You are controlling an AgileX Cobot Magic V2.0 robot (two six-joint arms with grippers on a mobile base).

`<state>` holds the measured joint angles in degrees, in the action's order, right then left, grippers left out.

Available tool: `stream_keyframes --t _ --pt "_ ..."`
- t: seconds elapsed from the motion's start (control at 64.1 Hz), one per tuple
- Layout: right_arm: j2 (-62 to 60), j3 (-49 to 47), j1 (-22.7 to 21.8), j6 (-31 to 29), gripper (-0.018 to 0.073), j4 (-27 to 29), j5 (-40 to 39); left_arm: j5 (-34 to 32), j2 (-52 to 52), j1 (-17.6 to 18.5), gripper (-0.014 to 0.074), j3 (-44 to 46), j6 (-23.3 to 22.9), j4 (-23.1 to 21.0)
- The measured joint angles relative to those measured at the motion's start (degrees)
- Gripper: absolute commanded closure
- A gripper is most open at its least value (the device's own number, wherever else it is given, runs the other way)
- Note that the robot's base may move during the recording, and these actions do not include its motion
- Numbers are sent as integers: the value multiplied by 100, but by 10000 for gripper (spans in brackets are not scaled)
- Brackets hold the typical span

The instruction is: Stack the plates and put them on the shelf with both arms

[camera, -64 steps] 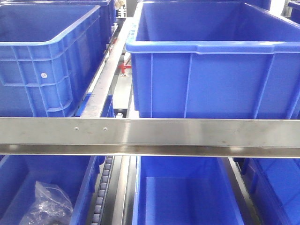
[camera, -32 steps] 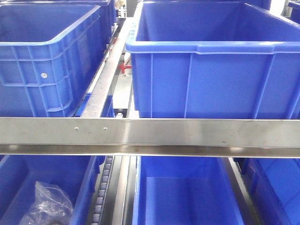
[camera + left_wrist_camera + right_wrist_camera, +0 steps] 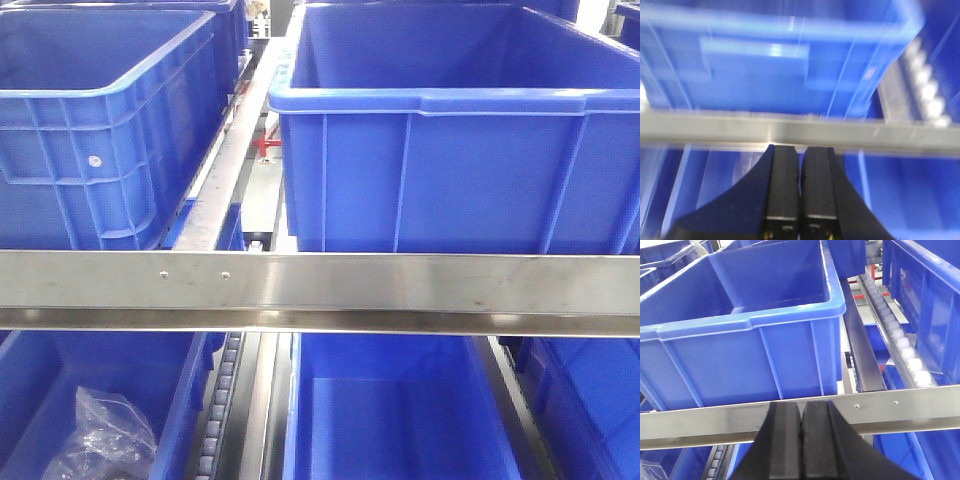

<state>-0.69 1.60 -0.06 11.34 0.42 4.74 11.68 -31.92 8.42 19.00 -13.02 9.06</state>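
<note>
steel shelf (image 3: 320, 290) front | bag (image 3: 100, 440) front-only | hands (image 3: 801, 450) closed wrist-only

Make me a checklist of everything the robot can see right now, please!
Surface: steel shelf rail across the front view, with roller tracks.
Job's things: plates, nothing seen.
Clutter: crumpled clear plastic bag in the lower left crate.
Grippers: left gripper shut and holding nothing; right gripper shut and holding nothing.
Cables: nothing seen.
Surroundings: big blue crates on the upper and lower tiers; the upper ones look empty. The left wrist view is blurred.
</note>
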Motion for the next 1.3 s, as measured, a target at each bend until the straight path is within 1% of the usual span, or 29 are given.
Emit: stream_keyframes --t 0.234,0.328,0.39,0.422,0.905,1.062,1.296 --pt "0 0 0 0 512 10 0 -371 2174 -86 514 -1231 0 -8" --pt "0 0 0 0 512 7 0 -495 2866 -209 514 -1699 0 -61" --pt "0 0 0 0 512 7 0 -588 3139 -276 514 -1931 0 -124" --pt "0 0 0 0 512 7 0 -517 3202 -287 514 -1945 0 -149" --pt "0 0 0 0 512 7 0 -549 3226 -312 514 -1945 0 -264" --pt "0 0 0 0 512 7 0 -578 3226 -312 514 -1945 0 -437" --pt "0 0 0 0 512 7 0 -647 3226 -312 514 -1945 106 -461"
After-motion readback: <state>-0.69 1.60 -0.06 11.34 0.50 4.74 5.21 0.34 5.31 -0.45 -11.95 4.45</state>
